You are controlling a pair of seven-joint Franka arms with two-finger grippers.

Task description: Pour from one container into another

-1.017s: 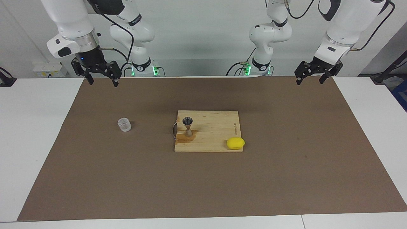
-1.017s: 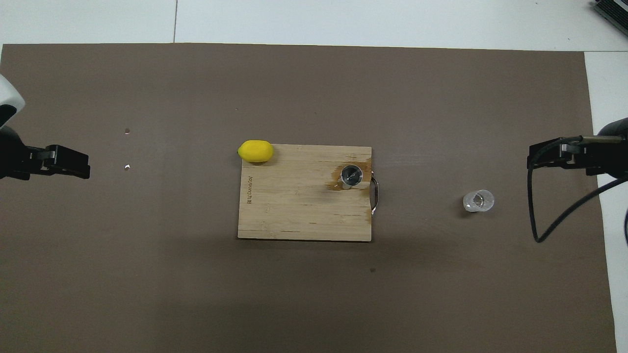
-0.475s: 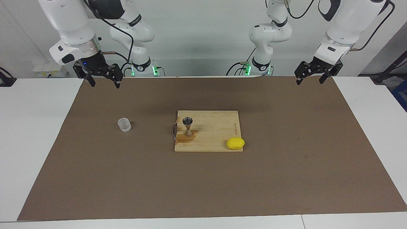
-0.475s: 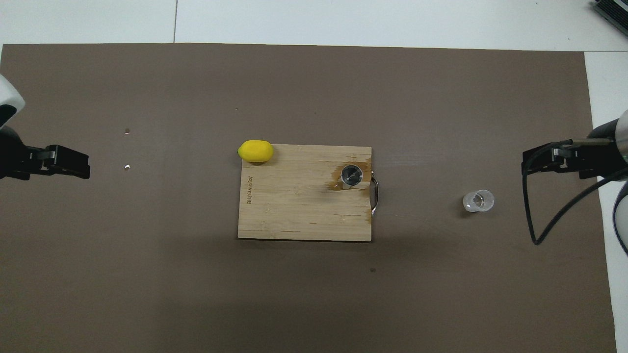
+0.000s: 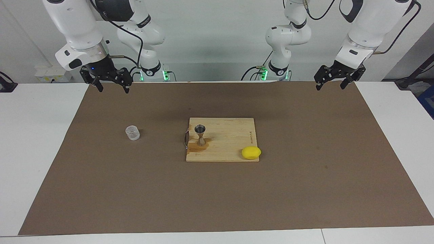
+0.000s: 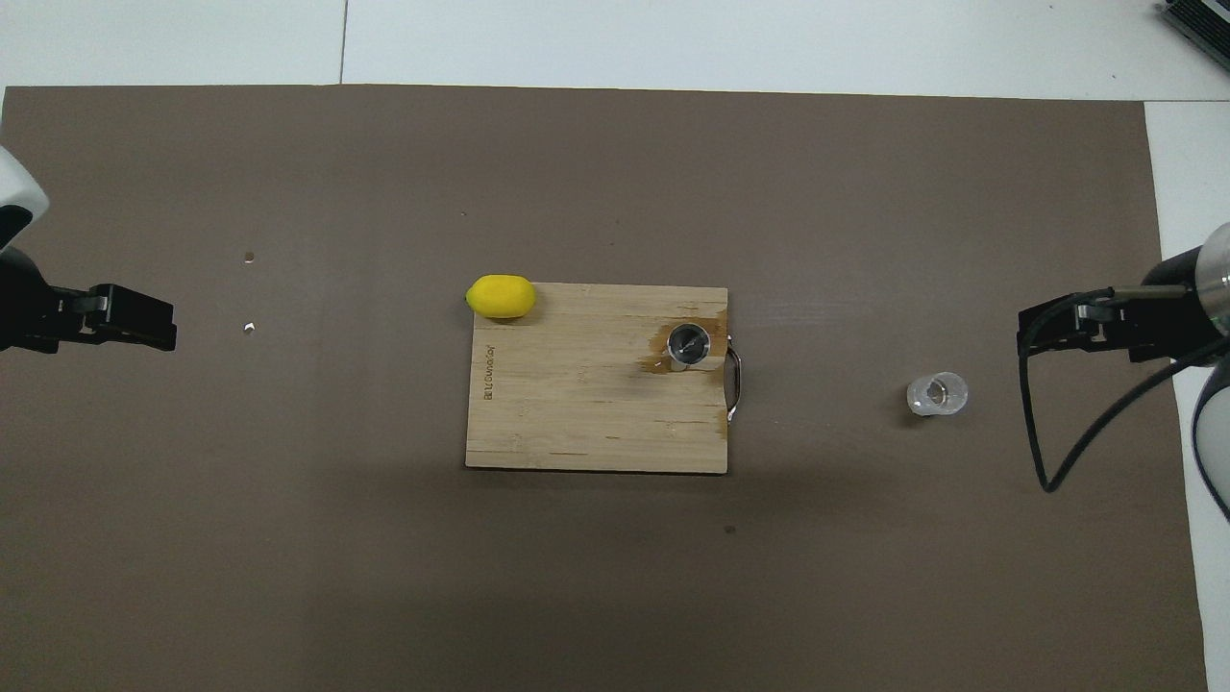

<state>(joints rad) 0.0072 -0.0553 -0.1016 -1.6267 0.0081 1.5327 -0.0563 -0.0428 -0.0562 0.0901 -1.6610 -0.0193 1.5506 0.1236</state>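
Small clear glass cup (image 5: 132, 133), short and round with thick walls. Standing upright on the brown mat (image 5: 305, 176), toward the right arm's end of the worktop. Well apart from the oblong wooden board (image 5: 230, 135) in the middle of the mat. Not touched by anything.

On the board, near its metal handle: shiny grey metal jigger (image 5: 200, 135), shaped like two cones joined at a thin waist, upright with its mouth up. Brown wet-looking stain on the wood around its foot. At one corner of the board, toward the left arm's end: yellow lemon (image 5: 251, 153).

Right tool (image 5: 113, 88) up in the air over the middle of the mat's edge at the right arm's end, fingers spread wide, holding nothing. Left tool (image 5: 330, 86) waiting over the middle of the mat's edge at the left arm's end, also spread wide and empty.

Probably hard, smooth and slippery, that cup, and a bit heavy for its size. Likely to crack if dropped or knocked over. Best to grab around the round side wall, about halfway up, one finger on each side. Squeeze firmly but gently, lift straight up, and keep level on the way to the jigger. Small mouth on the jigger, so easy to spill: tip slowly.
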